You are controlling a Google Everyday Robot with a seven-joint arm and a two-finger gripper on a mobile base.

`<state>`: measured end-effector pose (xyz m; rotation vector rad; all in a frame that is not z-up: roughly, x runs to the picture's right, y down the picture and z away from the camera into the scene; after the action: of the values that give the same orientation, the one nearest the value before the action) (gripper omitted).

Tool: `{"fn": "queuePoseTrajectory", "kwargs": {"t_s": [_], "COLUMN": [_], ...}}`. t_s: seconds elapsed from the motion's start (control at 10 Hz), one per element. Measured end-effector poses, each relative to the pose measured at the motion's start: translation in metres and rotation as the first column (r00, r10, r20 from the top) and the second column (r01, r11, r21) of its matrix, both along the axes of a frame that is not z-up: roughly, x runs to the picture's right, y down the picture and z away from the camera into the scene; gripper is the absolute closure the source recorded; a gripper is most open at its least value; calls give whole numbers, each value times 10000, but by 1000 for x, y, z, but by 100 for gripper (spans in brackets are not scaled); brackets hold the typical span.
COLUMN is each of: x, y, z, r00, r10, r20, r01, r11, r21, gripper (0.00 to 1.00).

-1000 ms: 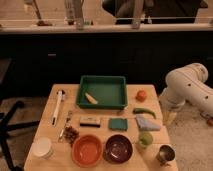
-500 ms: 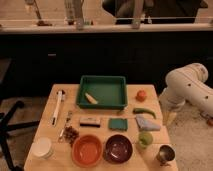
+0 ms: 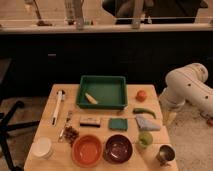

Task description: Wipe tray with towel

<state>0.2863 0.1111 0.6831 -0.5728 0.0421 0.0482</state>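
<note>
We are looking down at a light wooden table (image 3: 49, 126) in the lower middle of the frame. The large rectangular dark-green plastic tray (image 3: 102, 79) is sitting at the table's far edge, near the centre of the frame, and a small pale yellow piece (image 3: 90, 98) is lying inside it toward its left side. The small pale grey-blue cloth towel (image 3: 146, 122) is lying in folds on the table, lower right of the tray and apart from it, just right of a flat square teal-green pad (image 3: 118, 123). A long green vegetable (image 3: 144, 111) is lying just above the towel, and a round red-orange fruit (image 3: 141, 95) is sitting beside the tray's right wall.

Along the near edge, a round orange bowl (image 3: 87, 149), a dark purple bowl (image 3: 118, 148), a small green cup (image 3: 145, 139) and a metal cup (image 3: 164, 154) are standing in a row. A white round container (image 3: 42, 147) is sitting at the lower left corner.

The white robot arm (image 3: 187, 87) is curving in from the right of the frame. Its gripper (image 3: 170, 116) is hanging just off the table's right edge, right of the towel and not touching it. Its fingers are standing spread apart and are holding nothing.
</note>
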Motion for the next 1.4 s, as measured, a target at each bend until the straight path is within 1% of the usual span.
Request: {"fn": "queuePoseTrajectory", "kwargs": {"t_s": [0.4,0.5,0.7,0.9,1.0,1.2,1.4], "x": [0,0,3,5,5,9,17], "y": [0,0,3,4,3,4,9], "z": [0,2,13,22,30,39,51], "r00": [10000,10000,9997,9993,9984,9962,9919], "r10": [5,-23,38,94,166,435,845], "r20": [0,13,242,363,537,751,946], "r01": [-5,22,-45,-108,-190,-465,-866], "r11": [10000,10000,9996,9992,9989,9981,9961], "r21": [12,88,280,381,438,396,186], "gripper": [20,20,20,20,20,20,20]}}
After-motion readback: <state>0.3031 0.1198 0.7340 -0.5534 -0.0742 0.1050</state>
